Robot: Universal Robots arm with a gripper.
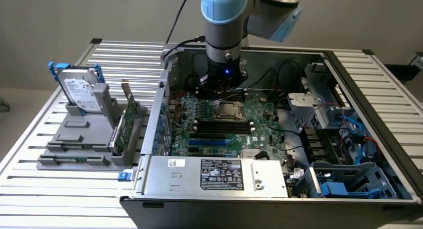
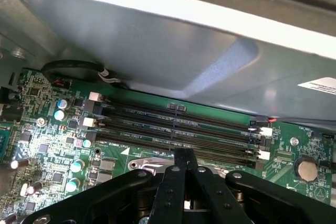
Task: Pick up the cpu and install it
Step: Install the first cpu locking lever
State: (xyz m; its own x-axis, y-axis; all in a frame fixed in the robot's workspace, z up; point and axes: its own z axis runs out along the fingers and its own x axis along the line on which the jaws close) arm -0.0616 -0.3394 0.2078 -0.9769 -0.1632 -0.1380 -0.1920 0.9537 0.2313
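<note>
CPU placement is hard to read: no loose chip can be picked out, and whether one lies under the gripper (image 2: 185, 167) cannot be told from these views. Its black fingers (image 2: 181, 161) are pressed together, tips low over the metal-framed socket (image 1: 227, 109) on the green motherboard (image 1: 261, 127), just beside the dark memory slots (image 2: 178, 129). In the exterior view the arm (image 1: 225, 35) reaches straight down into the open computer case (image 1: 370, 90). On a grey rack (image 1: 82, 140) toward the exterior view's left stands a hard drive (image 1: 80, 94), well apart from the case
</note>
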